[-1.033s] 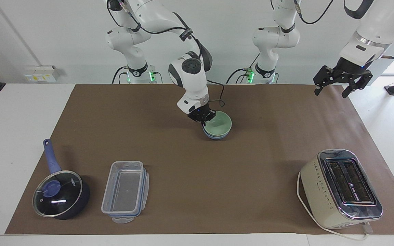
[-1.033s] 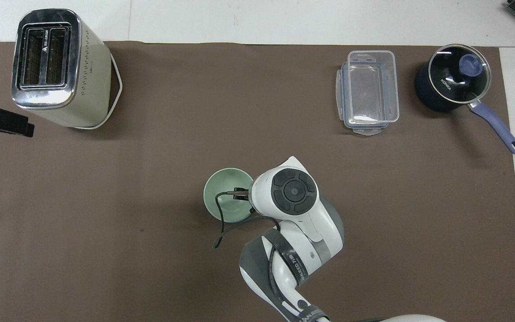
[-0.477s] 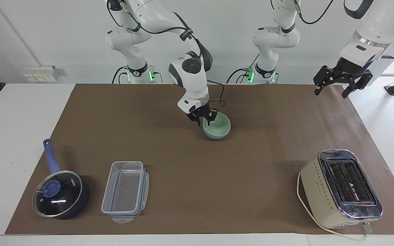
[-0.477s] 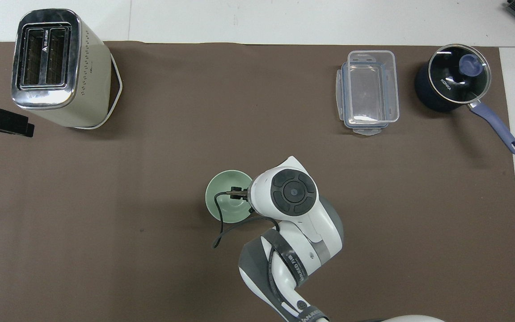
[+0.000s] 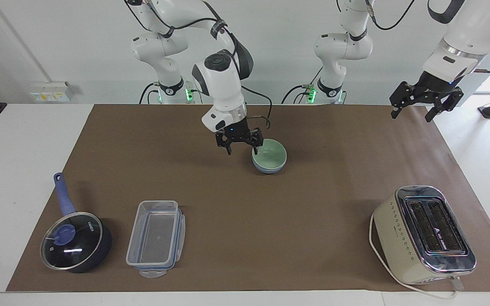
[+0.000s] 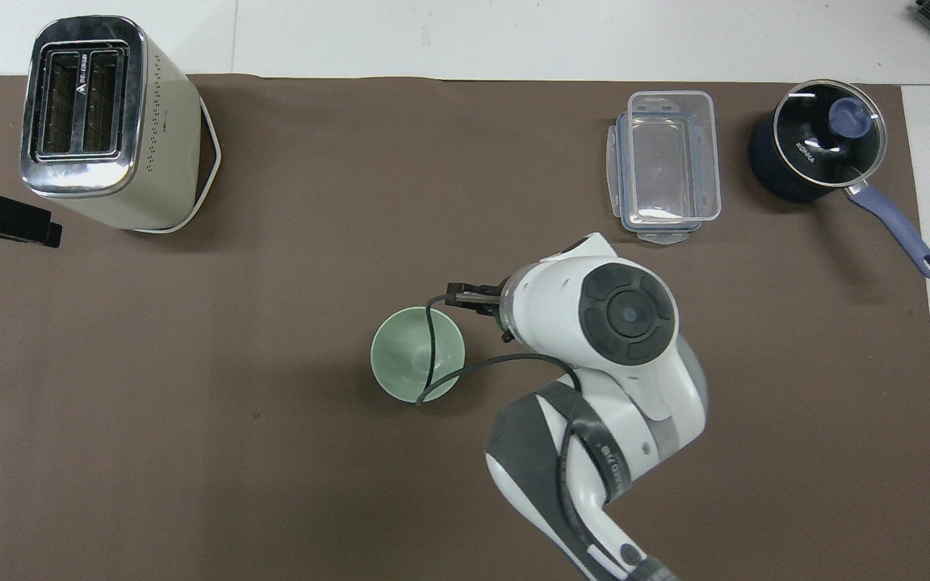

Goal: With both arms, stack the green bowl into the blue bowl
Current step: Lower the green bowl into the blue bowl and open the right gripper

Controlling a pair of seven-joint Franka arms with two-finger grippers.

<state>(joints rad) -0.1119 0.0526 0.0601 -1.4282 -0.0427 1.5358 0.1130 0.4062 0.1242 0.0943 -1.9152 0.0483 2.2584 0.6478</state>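
**Two bowls nested, both sets of jaws empty**

Nested mouth-up near the middle of the desk (image 5: pixel 24 140): green bowl (image 5: pixel 270 155) seated inside blue bowl (image 5: pixel 267 169), only a thin blue band showing under the green rim. Round, so no long axis to speak of; opening straight up, level. From overhead, only the green bowl (image 6: pixel 416 353) visible, crossed by a loop of black cable.

Right gripper (image 5: pixel 240 145) raised just beside the bowls, toward the right arm's end of the desk, jaws spread wide, holding nothing, one fingertip close by the green rim; touching or not, cannot tell. Left gripper (image 5: pixel 425 102) up over the edge of the brown mat at the left arm's end, waiting, jaws apart and empty.

Readable writing: a short white brand word on the glass lid of the saucepan (image 6: pixel 818 142), letters too small to be sure of; a small triangle mark on top of the toaster (image 5: pixel 424 234).

Farther from the robots: saucepan and clear plastic box (image 5: pixel 156 238) toward the right arm's end, cream toaster toward the left arm's end, white cord curling round its base.

Brown paper mat (image 5: pixel 211 212) over a white desk; white wall at the robots' end, a socket strip (image 5: pixel 50 91) low on it.
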